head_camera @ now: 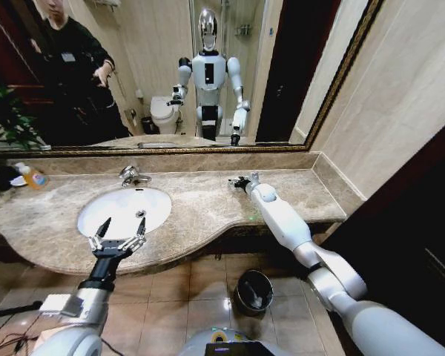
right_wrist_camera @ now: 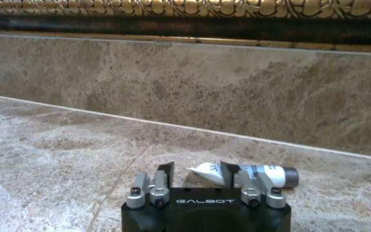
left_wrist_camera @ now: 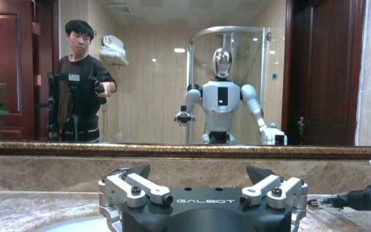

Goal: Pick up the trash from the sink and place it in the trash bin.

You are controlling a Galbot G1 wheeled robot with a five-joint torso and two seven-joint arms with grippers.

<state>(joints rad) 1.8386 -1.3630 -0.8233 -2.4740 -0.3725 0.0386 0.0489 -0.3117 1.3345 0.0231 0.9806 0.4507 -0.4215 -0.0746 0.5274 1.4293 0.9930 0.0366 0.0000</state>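
The right gripper point(right_wrist_camera: 197, 170), jaws apart, closes around a white tube point(right_wrist_camera: 247, 174) on the bench, upper-centre in the head view. The left gripper point(head_camera: 119, 231) hovers wide over the sink point(head_camera: 96, 211). The trash bin point(head_camera: 254, 291) awaits below; binning remains.

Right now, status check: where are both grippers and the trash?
Left gripper open, hovering at the sink front rim. Right gripper open, low on the countertop around a white tube, not yet closed. Trash bin on floor below. Nothing blocking.

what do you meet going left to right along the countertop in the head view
bottle of orange liquid → left hand over the sink → faucet → right hand at the back of the countertop
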